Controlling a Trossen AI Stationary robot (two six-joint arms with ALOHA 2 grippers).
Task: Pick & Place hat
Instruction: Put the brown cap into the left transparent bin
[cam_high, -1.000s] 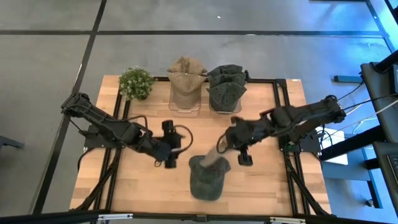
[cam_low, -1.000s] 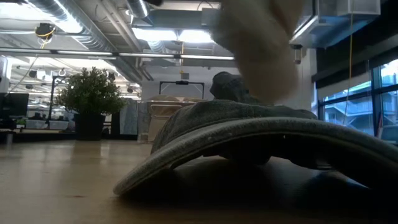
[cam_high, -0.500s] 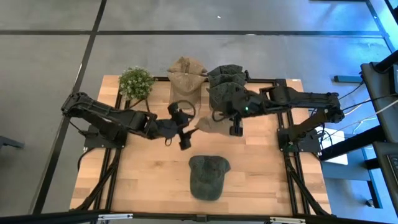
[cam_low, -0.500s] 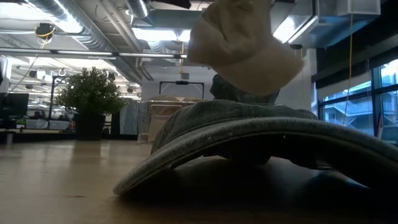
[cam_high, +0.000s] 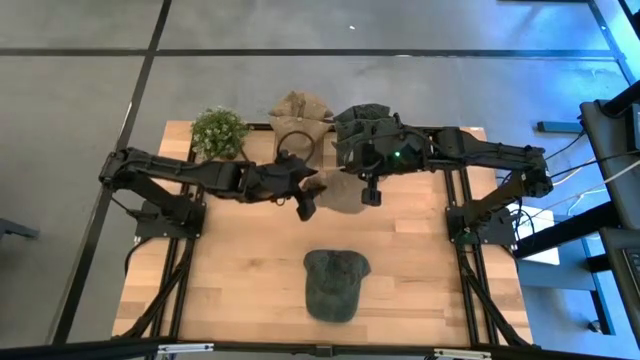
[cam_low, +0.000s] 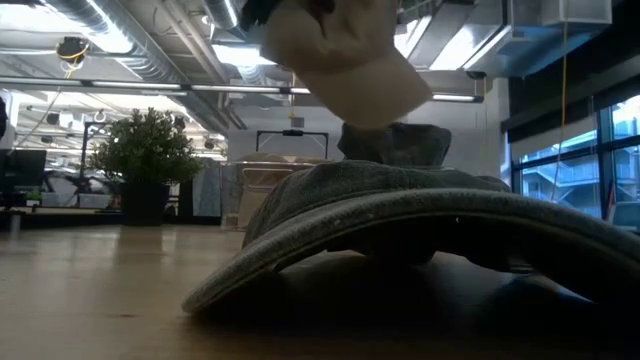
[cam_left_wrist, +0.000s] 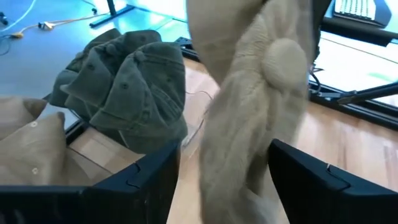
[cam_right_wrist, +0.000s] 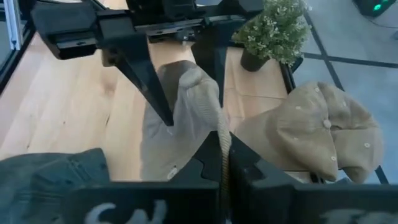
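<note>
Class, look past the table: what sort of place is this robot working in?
Probably an open-plan office or lab: exposed ceiling ducts, large windows and a grey smooth floor surround the wooden table, which holds a potted plant.

plant (cam_high: 218, 133) back-left | hat stacks (cam_high: 365, 140) back-centre | lone hat (cam_high: 334, 283) front-centre

One green hat (cam_high: 335, 283) on the table, one tan hat (cam_high: 341, 190) held aloft, two hat stacks, one plant (cam_high: 218, 132).
</note>
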